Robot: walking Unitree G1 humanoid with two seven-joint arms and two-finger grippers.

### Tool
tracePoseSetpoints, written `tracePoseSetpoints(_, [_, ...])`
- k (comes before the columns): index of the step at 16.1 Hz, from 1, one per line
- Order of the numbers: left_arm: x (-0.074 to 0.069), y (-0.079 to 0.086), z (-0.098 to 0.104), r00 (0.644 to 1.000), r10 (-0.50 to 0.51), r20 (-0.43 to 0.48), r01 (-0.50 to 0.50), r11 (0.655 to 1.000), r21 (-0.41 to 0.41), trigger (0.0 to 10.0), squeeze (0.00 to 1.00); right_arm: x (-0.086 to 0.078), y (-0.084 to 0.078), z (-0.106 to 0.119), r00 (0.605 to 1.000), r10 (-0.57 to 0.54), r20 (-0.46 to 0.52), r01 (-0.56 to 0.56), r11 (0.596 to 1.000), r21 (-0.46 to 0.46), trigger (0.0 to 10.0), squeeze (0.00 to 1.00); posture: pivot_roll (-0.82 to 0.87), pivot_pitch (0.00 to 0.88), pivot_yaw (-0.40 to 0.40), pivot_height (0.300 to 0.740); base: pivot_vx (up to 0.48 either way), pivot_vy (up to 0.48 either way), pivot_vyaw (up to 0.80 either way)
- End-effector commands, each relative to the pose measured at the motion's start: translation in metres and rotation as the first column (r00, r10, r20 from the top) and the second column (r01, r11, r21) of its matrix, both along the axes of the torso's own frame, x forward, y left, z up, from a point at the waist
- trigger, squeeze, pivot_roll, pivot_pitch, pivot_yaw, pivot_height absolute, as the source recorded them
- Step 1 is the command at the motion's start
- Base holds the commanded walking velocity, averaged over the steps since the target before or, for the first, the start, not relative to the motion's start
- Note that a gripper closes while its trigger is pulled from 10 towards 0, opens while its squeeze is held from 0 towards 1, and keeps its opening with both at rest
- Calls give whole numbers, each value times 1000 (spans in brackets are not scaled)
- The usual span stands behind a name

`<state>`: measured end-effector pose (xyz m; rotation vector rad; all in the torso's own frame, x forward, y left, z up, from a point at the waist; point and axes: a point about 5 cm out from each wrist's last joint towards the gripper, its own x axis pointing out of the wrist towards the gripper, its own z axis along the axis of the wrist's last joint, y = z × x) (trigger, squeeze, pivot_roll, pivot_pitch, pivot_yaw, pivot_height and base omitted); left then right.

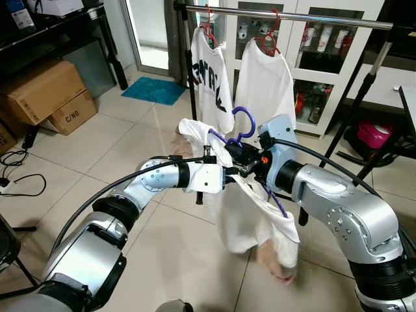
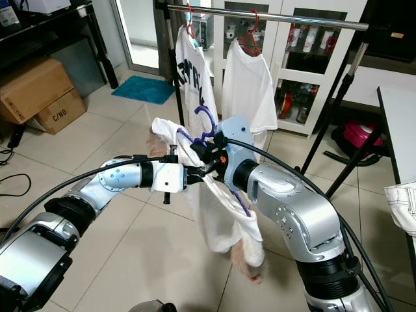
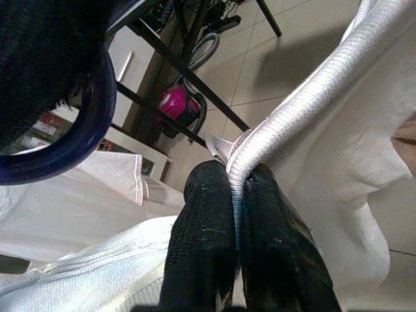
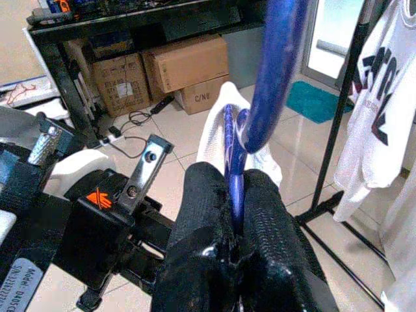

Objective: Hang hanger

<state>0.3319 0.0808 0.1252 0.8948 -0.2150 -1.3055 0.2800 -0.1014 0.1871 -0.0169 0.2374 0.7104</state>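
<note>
A blue hanger [image 1: 242,125] carries a white shirt [image 1: 250,221] that droops toward the floor in front of me. My right gripper [image 1: 242,153] is shut on the hanger's neck, which shows between its fingers [image 4: 214,214] in the right wrist view, hook [image 4: 273,71] pointing up. My left gripper [image 1: 229,174] is shut on the shirt's collar hem [image 3: 286,123], pinched between its fingers [image 3: 201,221]. The clothes rail [image 1: 286,15] runs across the back, above and beyond both grippers.
Two white shirts on red hangers [image 1: 209,29] [image 1: 268,40] hang on the rail. The rail's black legs [image 1: 348,104] stand at its two ends. Cardboard boxes [image 1: 42,91] and a black shelf sit at left, a teal mat [image 1: 153,90] behind, a pink object [image 1: 374,133] at right.
</note>
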Motion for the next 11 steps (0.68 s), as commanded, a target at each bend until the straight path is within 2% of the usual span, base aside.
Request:
tracePoseSetpoints(1, [3, 0, 5, 1000, -4, 5, 4, 1000, -8, 0, 0, 0, 5, 10, 999, 27, 36, -27, 1000, 10, 10000, 0, -131, 0, 107, 740, 0, 0, 0])
tracePoseSetpoints(6, [3, 1, 17, 999, -42, 19, 42, 998, -37, 0, 0, -1, 2, 4, 1000, 23, 19, -22, 1000, -19, 10000, 0, -133, 0, 112, 740, 0, 0, 0])
tracePoseSetpoints(8, [-3, 2, 26, 992, -124, 2, 124, 992, -31, 0, 0, -1, -6, -10, 1000, 5, -27, -7, 997, -83, 10000, 0, -123, 0, 107, 740, 0, 0, 0])
tracePoseSetpoints(10, [-8, 3, 25, 987, -161, -16, 160, 987, -4, 0, 0, -1, -8, -15, 999, -1, -43, -3, 994, -106, 10000, 0, -122, 0, 106, 740, 0, 0, 0])
tracePoseSetpoints(11, [-11, 4, 26, 984, -177, -25, 177, 984, 8, 0, 0, 0, -11, -22, 998, -4, -55, -4, 987, -159, 10000, 0, -119, 0, 101, 740, 0, 0, 0])
